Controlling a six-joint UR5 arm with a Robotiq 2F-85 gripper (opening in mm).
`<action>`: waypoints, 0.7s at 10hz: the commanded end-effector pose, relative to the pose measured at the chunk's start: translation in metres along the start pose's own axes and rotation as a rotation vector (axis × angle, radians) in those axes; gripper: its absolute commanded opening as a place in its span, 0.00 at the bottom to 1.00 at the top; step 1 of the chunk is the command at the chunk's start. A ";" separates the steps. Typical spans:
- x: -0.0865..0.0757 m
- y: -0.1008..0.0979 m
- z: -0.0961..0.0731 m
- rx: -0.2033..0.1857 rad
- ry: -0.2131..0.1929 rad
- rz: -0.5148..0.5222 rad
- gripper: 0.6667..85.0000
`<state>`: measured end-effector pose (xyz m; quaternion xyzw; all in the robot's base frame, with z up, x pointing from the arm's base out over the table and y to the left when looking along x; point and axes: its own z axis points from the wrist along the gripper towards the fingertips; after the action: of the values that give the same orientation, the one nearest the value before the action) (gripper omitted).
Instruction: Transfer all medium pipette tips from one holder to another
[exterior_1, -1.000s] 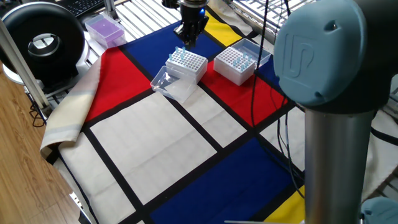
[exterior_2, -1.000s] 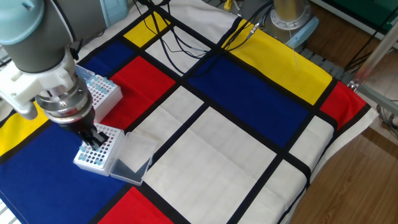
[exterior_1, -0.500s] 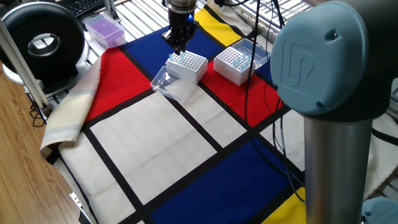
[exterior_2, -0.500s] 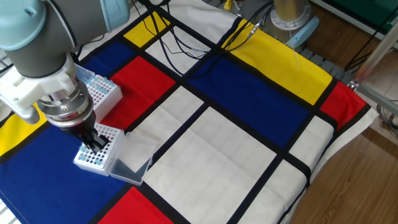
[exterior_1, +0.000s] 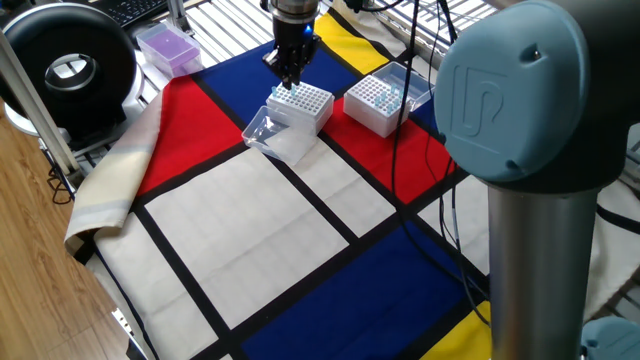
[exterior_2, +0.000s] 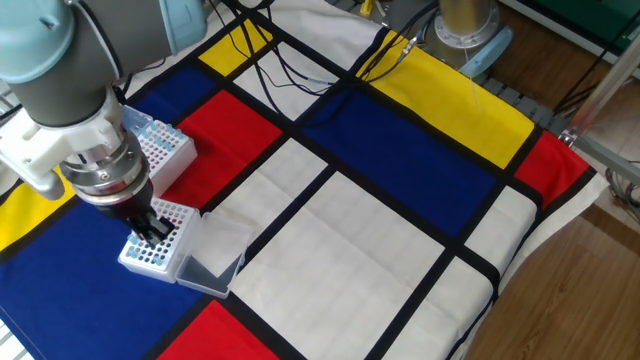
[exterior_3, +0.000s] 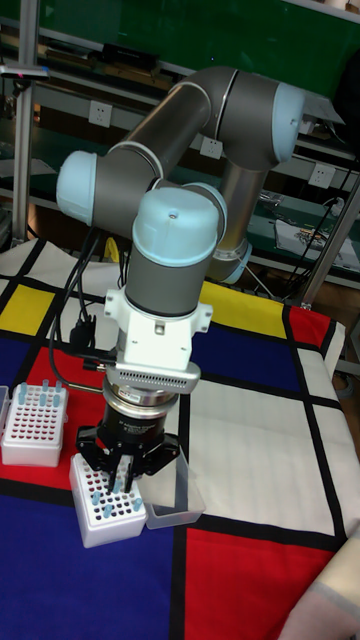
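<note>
tall fixed view: gripper (exterior_3: 118, 478) is hovering over lower-left holder (exterior_3: 104, 505), jaws narrow, grasp unclear; medium pipette tips (exterior_3: 97, 497) are sitting in both boxes, far holder (exterior_3: 28, 425) included, so transfer is looking partway.

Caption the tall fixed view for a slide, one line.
UR5 gripper poised over a white tip box holding pale-blue tips, open lid beside it, second box behind.

embossed "ur" logo on arm joint cap (exterior_1: 497, 92)
</note>
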<state>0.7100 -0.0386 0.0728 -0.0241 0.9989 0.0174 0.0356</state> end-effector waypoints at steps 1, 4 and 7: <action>-0.001 0.003 0.005 -0.012 -0.011 0.007 0.29; 0.000 0.003 0.009 -0.011 -0.014 0.011 0.28; 0.003 0.001 0.010 0.000 -0.004 0.036 0.20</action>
<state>0.7083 -0.0380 0.0633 -0.0162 0.9990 0.0149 0.0376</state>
